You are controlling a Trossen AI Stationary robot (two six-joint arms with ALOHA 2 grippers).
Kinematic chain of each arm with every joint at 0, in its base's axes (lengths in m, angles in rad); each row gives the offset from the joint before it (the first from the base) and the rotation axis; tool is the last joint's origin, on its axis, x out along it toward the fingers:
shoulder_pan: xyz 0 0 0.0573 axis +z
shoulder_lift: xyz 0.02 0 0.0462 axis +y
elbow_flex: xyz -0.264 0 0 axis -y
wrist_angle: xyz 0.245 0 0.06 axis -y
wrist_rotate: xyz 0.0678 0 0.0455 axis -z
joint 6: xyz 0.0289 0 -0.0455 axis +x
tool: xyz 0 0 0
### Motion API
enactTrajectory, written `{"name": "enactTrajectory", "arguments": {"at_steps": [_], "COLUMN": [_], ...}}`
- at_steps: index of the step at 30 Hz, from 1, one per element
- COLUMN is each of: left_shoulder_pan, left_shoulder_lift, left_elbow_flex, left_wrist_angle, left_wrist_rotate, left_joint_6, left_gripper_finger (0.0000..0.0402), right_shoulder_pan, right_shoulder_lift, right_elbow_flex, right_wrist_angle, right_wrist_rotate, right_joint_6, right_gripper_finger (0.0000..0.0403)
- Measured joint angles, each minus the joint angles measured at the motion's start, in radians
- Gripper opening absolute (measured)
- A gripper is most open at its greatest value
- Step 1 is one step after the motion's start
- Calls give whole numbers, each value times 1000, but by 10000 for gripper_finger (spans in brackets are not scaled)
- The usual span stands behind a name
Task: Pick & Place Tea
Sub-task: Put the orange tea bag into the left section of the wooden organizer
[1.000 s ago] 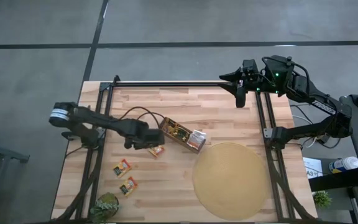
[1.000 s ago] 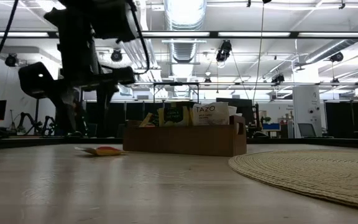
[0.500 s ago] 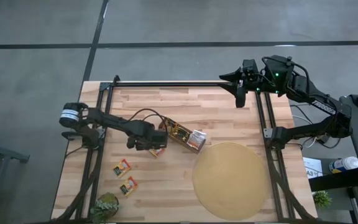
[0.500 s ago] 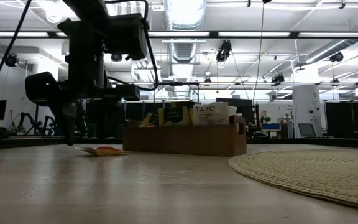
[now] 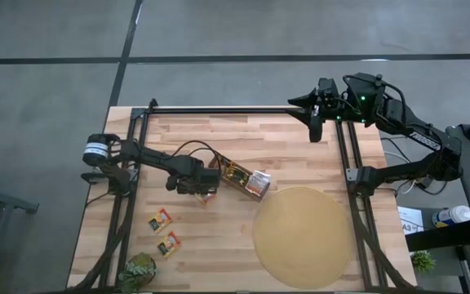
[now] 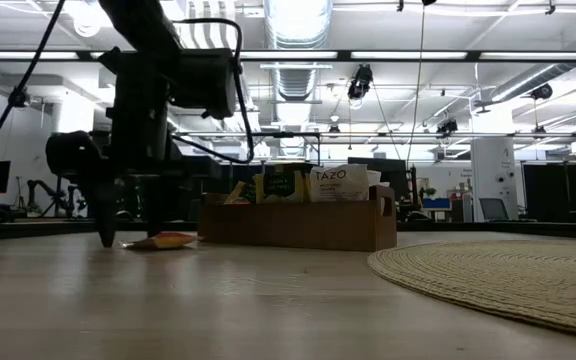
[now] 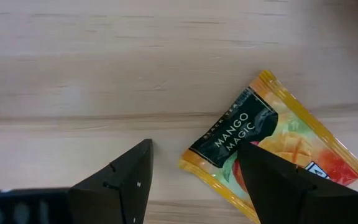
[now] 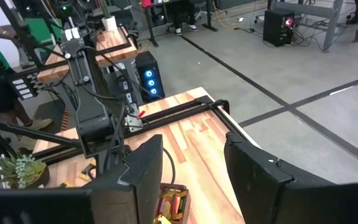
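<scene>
An orange-yellow tea sachet (image 7: 272,140) printed "Mango Magic" lies flat on the wooden table (image 5: 219,139), just left of the brown box (image 5: 239,178). My left gripper (image 5: 197,188) points down over it, low above the table, and is open. One finger (image 7: 126,183) stands over bare wood beside the sachet; the other (image 7: 278,186) stands over it. In the low view the left gripper (image 6: 128,232) hangs by the sachet (image 6: 163,240). My right gripper (image 5: 315,126) waits open, raised over the table's far right corner. My left gripper comes from above, pointing down, at the sachet's dark-printed end (image 7: 229,140). One finger (image 7: 272,180) covers part of the sachet in the wrist view, and I cannot tell whether it touches it. The sachet lies flat on the table.
The brown box (image 6: 298,225) holds several upright sachets (image 6: 340,183). Two more sachets (image 5: 161,220) (image 5: 169,243) lie near the table's left front. A round tan mat (image 5: 304,237) covers the right front, and a small plant (image 5: 139,272) stands at the front left edge.
My left gripper has come down toward the sachet and shifted a little toward the table's right edge, rolling its wrist somewhat. Its fingers keep the same gap. The sachet has stayed where it was.
</scene>
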Motion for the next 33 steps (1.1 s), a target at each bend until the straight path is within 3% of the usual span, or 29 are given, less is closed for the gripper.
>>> {"name": "enactTrajectory", "arguments": {"at_steps": [7, 10, 13, 17, 19, 26, 33], "left_shoulder_pan": [10, 10, 10, 10, 10, 10, 10], "left_shoulder_lift": [18, 21, 28, 58, 75, 72, -63], "left_elbow_flex": [2, 1, 1, 0, 0, 0, 22], "left_wrist_angle": [11, 13, 13, 13, 15, 23, -133], "left_wrist_rotate": [4, 2, -2, -5, 2, 17, -29], "left_joint_6": [26, 11, 8, 8, 8, 26, 31], "left_gripper_finger": [228, 206, 150, 40, 13, 2, 1], "right_shoulder_pan": [0, 0, 0, 0, 0, 0, 0], "right_shoulder_lift": [0, 0, 0, 0, 0, -1, -1], "right_elbow_flex": [0, 0, 0, 0, 0, 0, 0], "right_wrist_angle": [0, 0, 0, 0, 1, 1, 1], "right_wrist_rotate": [0, 0, 0, 0, 0, 0, -3], "right_joint_6": [2, 3, 3, 2, 0, -5, -27], "right_gripper_finger": [169, 169, 169, 169, 169, 169, 169]}}
